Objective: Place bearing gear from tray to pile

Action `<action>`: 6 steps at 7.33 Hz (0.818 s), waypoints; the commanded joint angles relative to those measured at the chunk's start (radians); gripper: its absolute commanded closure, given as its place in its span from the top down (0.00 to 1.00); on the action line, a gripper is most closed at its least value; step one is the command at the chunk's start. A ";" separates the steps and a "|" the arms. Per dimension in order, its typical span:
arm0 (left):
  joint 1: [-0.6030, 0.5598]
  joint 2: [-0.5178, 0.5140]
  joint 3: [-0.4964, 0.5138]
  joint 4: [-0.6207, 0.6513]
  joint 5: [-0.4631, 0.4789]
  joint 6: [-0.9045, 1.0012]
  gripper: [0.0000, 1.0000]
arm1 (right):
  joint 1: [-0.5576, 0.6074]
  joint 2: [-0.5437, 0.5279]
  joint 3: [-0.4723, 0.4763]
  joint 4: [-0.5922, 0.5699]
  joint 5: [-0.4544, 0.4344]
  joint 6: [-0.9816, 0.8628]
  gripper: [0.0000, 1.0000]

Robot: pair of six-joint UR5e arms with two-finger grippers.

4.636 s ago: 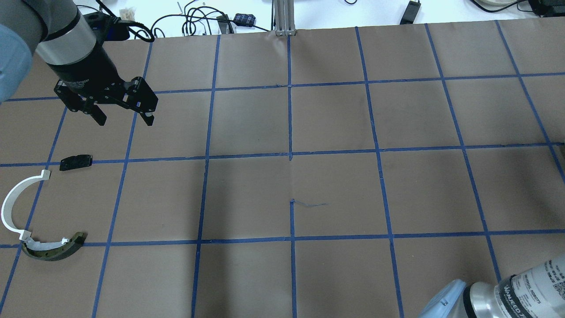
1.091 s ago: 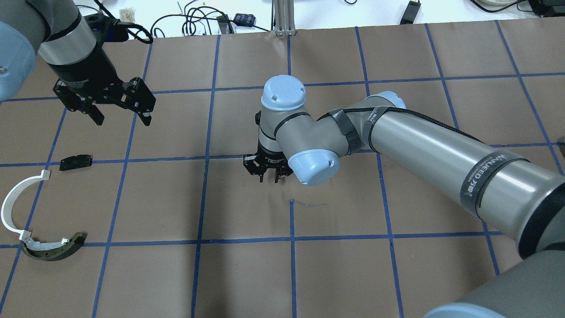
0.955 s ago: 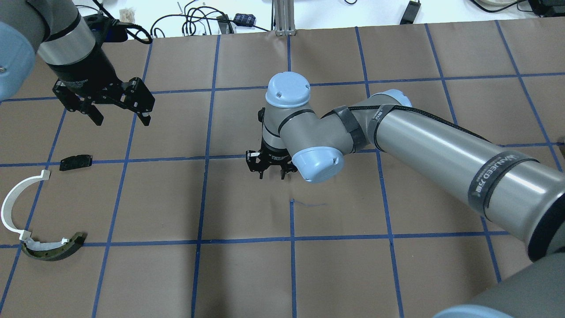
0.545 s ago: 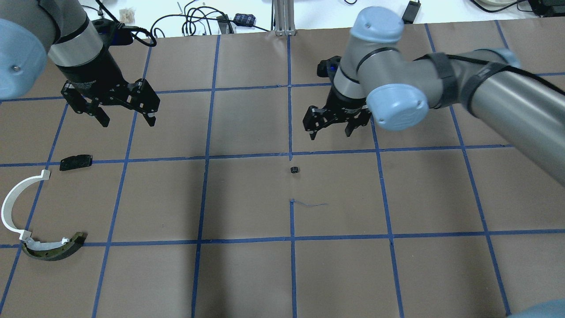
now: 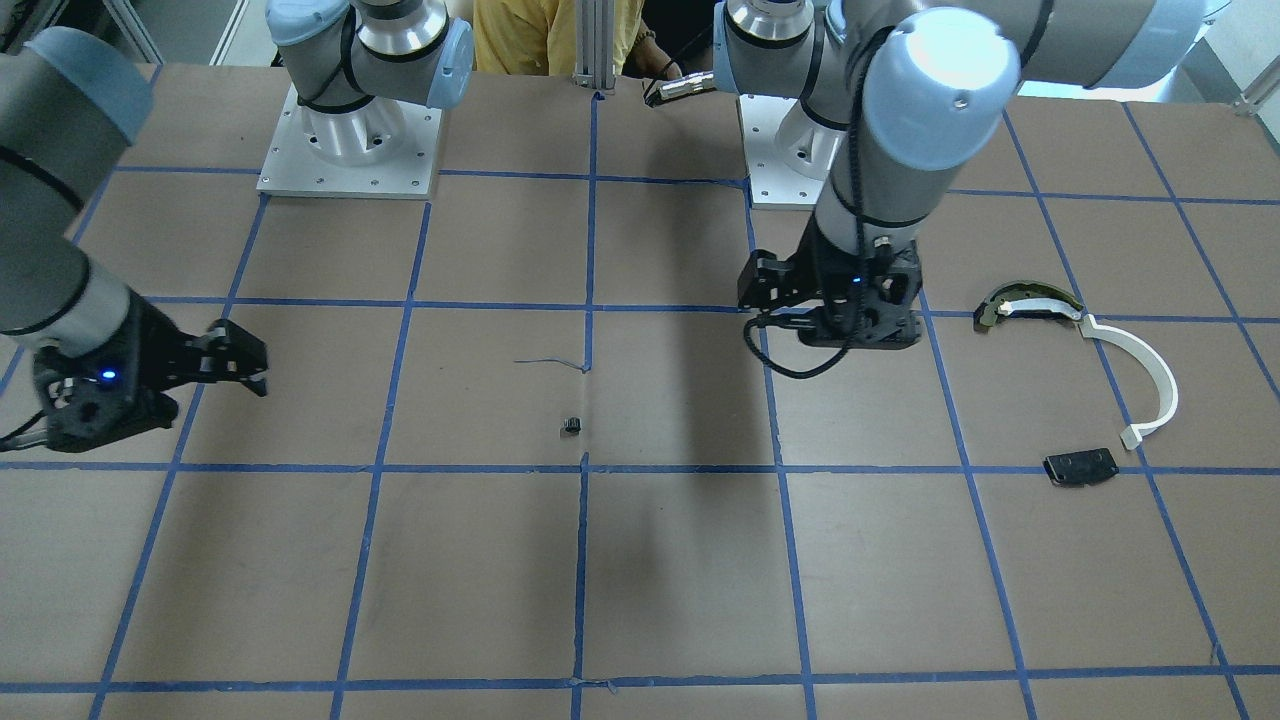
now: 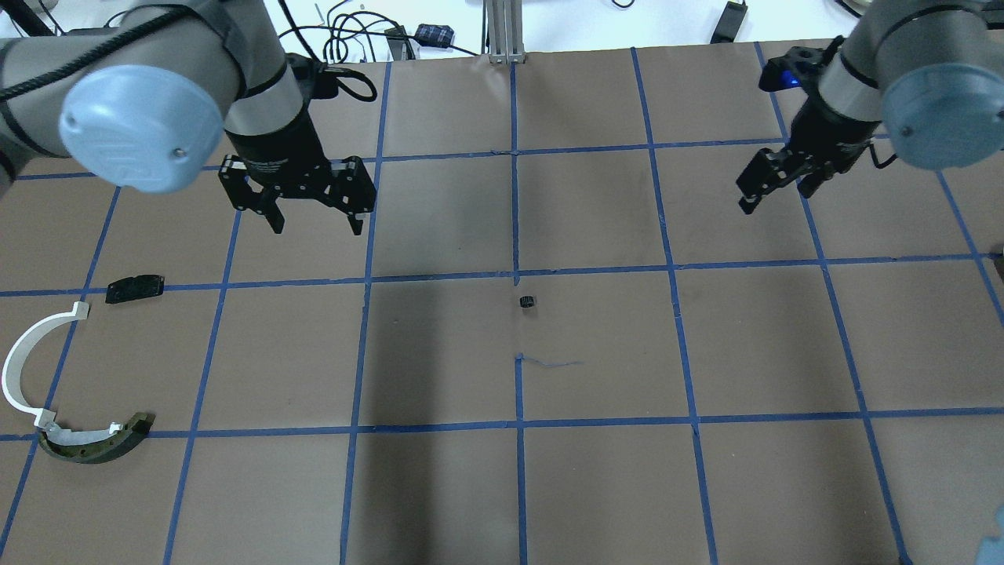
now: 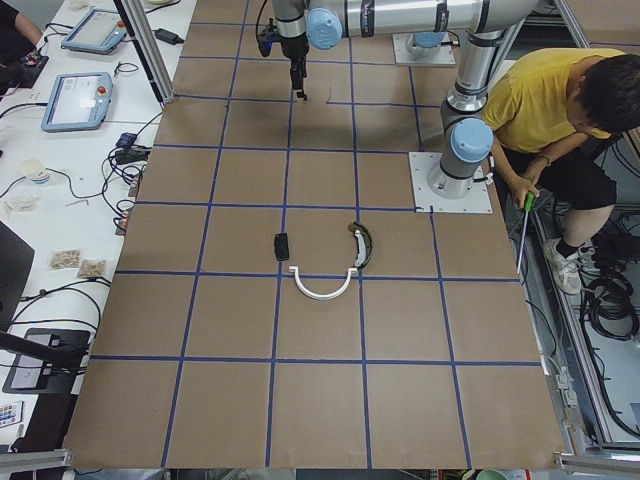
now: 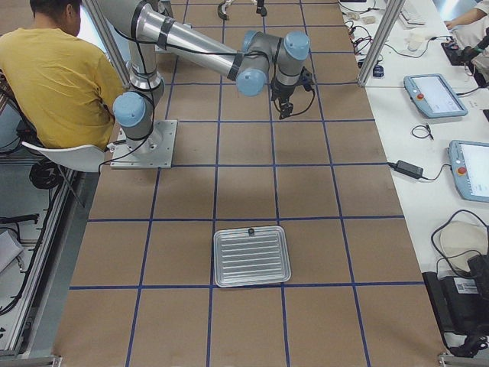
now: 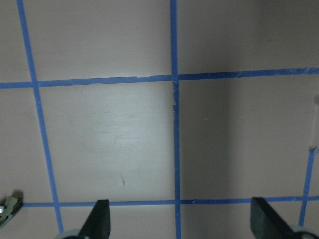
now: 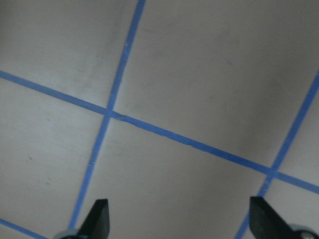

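- Left gripper hangs over the table with its jaws wide apart and nothing between them. Its wrist view shows only bare surface between the fingertips.
- Right gripper is likewise spread and empty, at two o'clock from the table's centre in the overhead view.
- We find the bearing gear lying alone almost at the table's centre, just below a crossing of blue tape lines. The left gripper sits at ten o'clock from it.
- We see the pile well apart, at eight o'clock from the gear. It is made up of a white arc strip, an olive curved piece touching the strip's lower end, and a black plate nearby.
- We see the tray only in the right side view, at the table's opposite end.
- We judge the gear small, light and stiff, probably slick and apt to roll or squirt out.
- We would pinch it across its outer rim, centred, with the fingertips low to the table. Its axis direction is too small to tell.
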 commanded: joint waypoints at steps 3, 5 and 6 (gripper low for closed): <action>-0.225 -0.181 -0.104 0.386 -0.070 -0.104 1.00 | -0.436 0.017 0.000 -0.015 -0.035 -0.872 1.00; -0.275 -0.252 -0.105 0.457 -0.070 -0.104 1.00 | -0.617 0.058 0.008 -0.010 -0.039 -1.285 1.00; -0.301 -0.283 -0.104 0.483 -0.067 -0.098 1.00 | -0.684 0.083 0.006 -0.016 -0.032 -1.467 1.00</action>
